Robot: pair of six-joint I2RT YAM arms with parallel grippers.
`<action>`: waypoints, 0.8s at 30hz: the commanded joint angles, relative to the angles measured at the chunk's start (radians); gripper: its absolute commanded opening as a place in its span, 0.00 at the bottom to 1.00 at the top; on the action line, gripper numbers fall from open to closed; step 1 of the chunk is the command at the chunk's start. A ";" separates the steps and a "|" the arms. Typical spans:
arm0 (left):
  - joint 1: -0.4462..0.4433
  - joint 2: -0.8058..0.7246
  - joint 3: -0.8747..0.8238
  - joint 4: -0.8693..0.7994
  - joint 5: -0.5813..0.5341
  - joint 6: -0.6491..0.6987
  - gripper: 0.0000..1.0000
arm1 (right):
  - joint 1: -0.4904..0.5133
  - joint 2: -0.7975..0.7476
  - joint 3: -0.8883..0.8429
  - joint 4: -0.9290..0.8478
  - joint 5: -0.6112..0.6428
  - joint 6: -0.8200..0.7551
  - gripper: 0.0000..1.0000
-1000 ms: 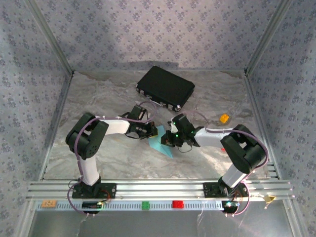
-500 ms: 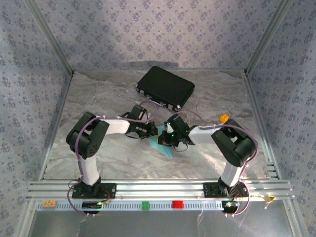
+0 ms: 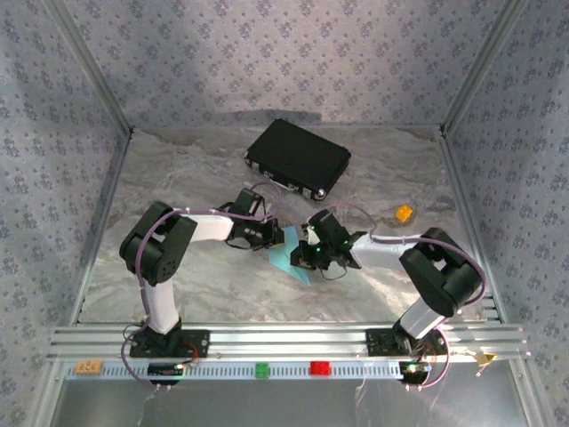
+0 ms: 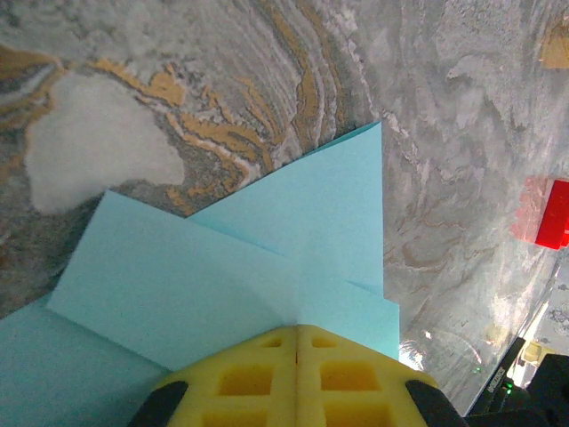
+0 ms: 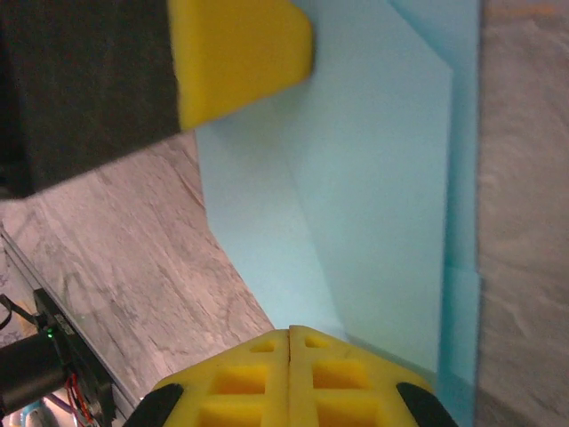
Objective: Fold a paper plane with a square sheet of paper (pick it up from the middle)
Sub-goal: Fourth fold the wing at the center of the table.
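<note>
Here we are mid-fold, and everything is crowded onto one spot of the worktop (image 3: 178, 187), on the arm-base side of the black hard case (image 3: 298, 158). The square sheet of paper (image 3: 289, 263) lies flat there, well apart from the case and already showing creases, with one flap laid over another in the left wrist view.

The left pincer (image 3: 273, 237) sits on the edge of the sheet that faces the case. Its yellow fingertips (image 4: 258, 378) are pressed fully together and I can see nothing between them. They seem to be pinning the paper down, not gripping it.

The right pincer (image 3: 306, 257) is on the side of the sheet away from the case and is just as tightly shut. Its fingertips (image 5: 249, 378) rest on the blue surface, and the left arm's yellow pad looms at the top of its camera.

So the paper lies directly under both tips, and neither arm is really nearer. From above, the folded shape seems to run long from the case-ward corner down to a point toward the bases. My read is that the next crease will have to follow that line, one pincer anchoring while the other sweeps.

Head count:
- one sheet
- two pincers
- one case
- one orange block (image 3: 404, 213), off to the right of the case
- one green block (image 3: 264, 369) and one red block (image 3: 319, 367), far on the base side by the rail
</note>
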 commanded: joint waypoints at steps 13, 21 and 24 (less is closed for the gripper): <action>0.009 0.046 -0.033 -0.032 -0.075 0.024 0.02 | 0.012 -0.048 -0.180 0.056 -0.024 0.041 0.00; 0.009 0.044 -0.034 -0.033 -0.073 0.021 0.02 | 0.004 -0.205 -0.233 -0.052 -0.006 0.016 0.00; 0.009 0.039 -0.032 -0.038 -0.071 0.022 0.02 | 0.007 -0.241 -0.204 -0.052 -0.003 0.021 0.00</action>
